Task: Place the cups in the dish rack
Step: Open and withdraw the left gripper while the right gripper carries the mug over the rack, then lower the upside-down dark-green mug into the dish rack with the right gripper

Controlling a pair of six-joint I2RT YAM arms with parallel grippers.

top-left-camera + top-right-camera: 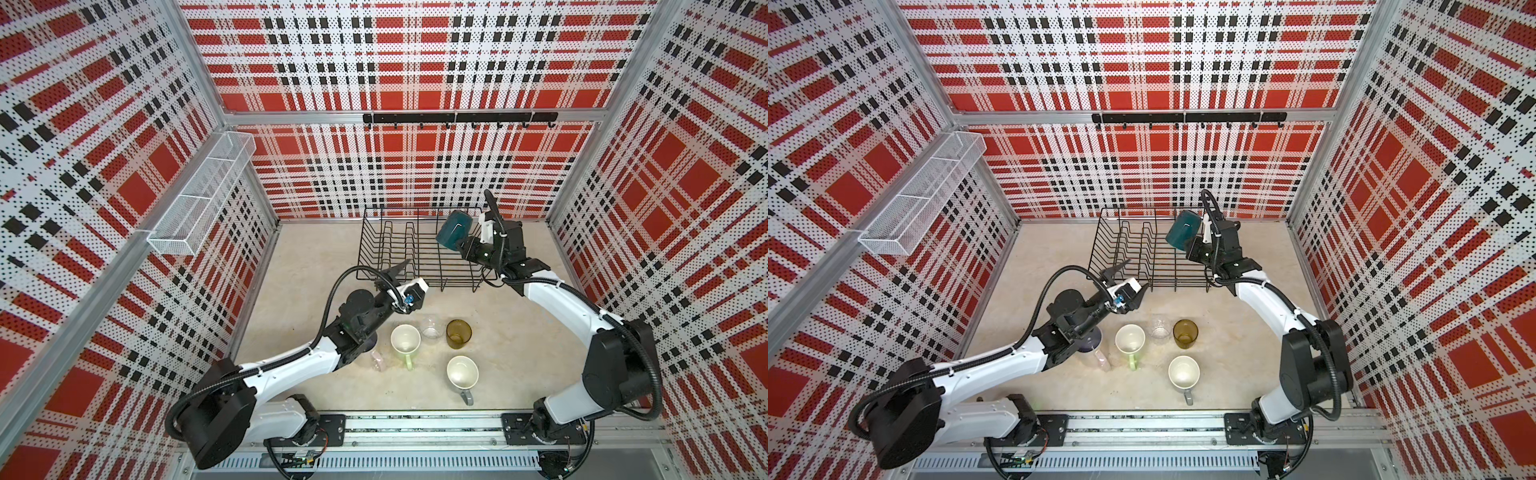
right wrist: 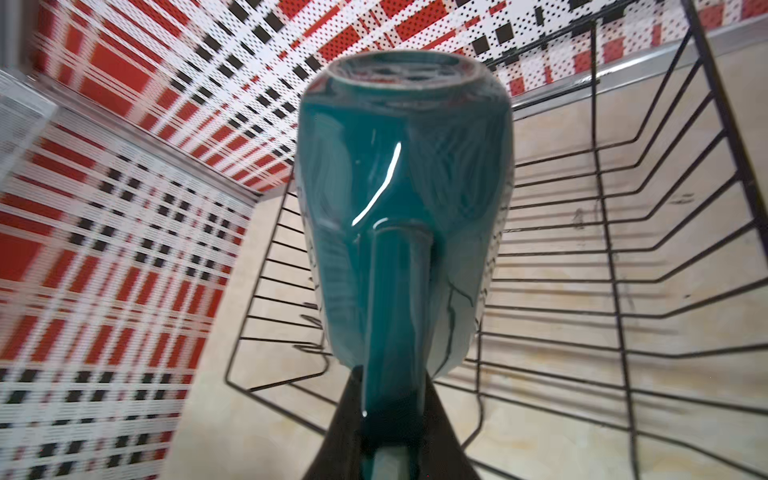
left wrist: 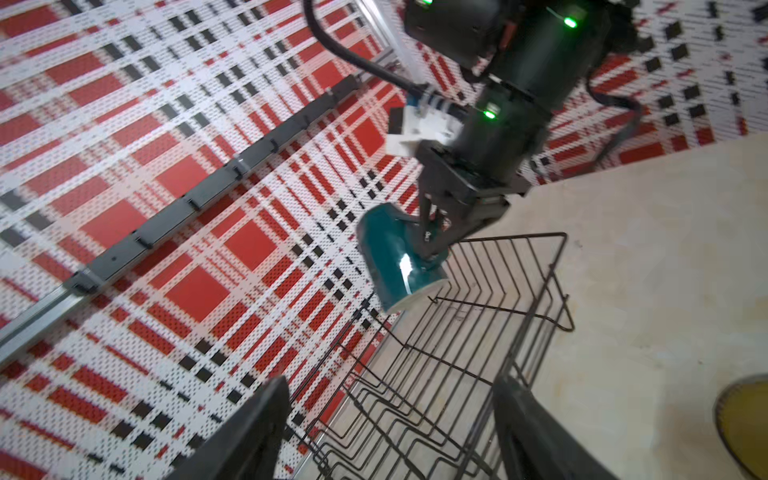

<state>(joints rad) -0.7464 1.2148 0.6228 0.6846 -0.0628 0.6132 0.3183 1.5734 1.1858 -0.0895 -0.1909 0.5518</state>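
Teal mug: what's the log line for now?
right gripper: shut on teal mug handle, over dish rack | left gripper: open, empty | rack: no cups inside

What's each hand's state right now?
Left hand: open, empty.
Right hand: shut on the teal mug by its handle, over the rack.
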